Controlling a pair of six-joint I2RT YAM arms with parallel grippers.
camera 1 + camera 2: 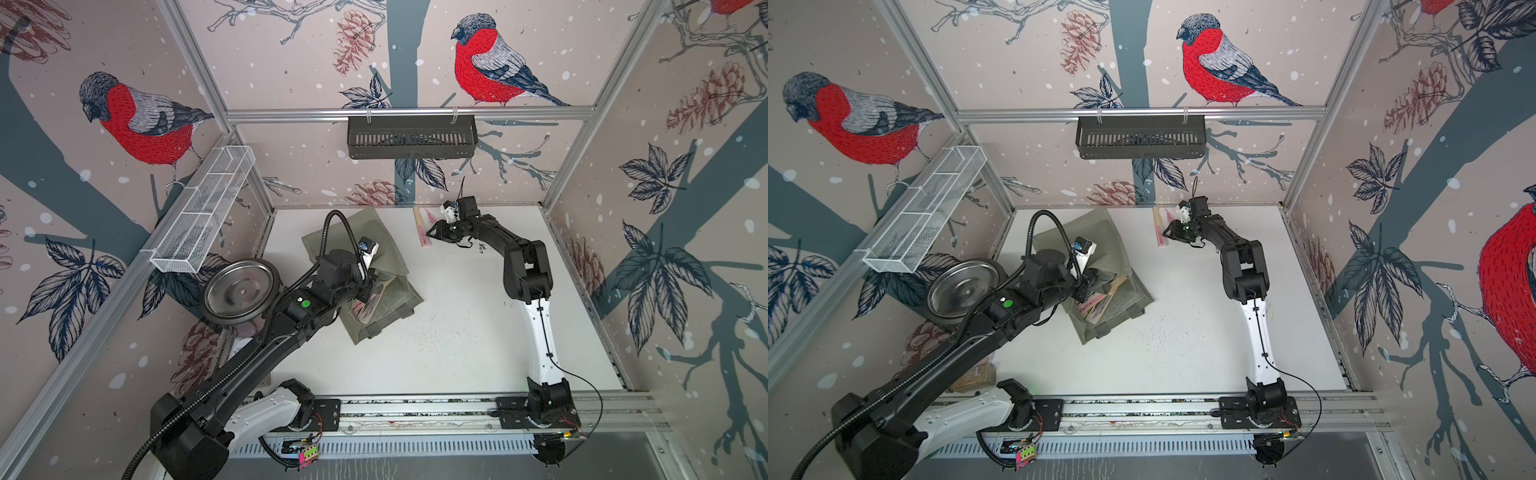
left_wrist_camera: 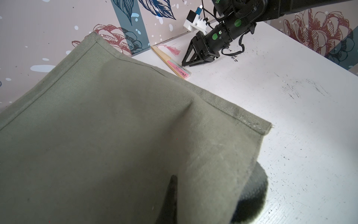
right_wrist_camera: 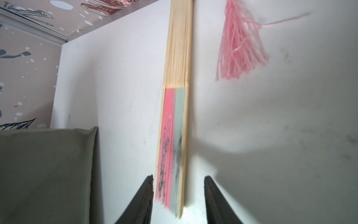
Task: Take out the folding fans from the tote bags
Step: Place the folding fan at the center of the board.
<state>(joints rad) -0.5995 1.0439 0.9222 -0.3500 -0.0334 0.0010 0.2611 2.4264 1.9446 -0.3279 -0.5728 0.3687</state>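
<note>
The olive tote bag (image 1: 390, 257) (image 1: 1104, 237) lies slumped at the table's back left. Several folding fans (image 1: 365, 307) (image 1: 1100, 301) show in its open mouth. My left gripper (image 1: 368, 289) (image 1: 1086, 291) is at that mouth, shut on the bag's fabric. In the left wrist view the cloth (image 2: 116, 126) drapes over one dark finger (image 2: 172, 194). One folding fan (image 1: 422, 228) (image 1: 1160, 230) (image 2: 170, 62) (image 3: 174, 116), bamboo with pink and pale green folds and a pink tassel (image 3: 240, 44), lies flat on the table by the back wall. My right gripper (image 1: 430, 235) (image 1: 1166, 235) (image 3: 179, 177) is open, its fingers astride the fan's fabric end with a gap on one side.
A black slotted basket (image 1: 411, 137) hangs on the back rail. A white wire-mesh tray (image 1: 203, 208) hangs on the left wall, with a metal dish (image 1: 241, 289) below it. Both arm bases sit on the front rail (image 1: 415, 409). Dark specks dot the white table (image 1: 436, 332).
</note>
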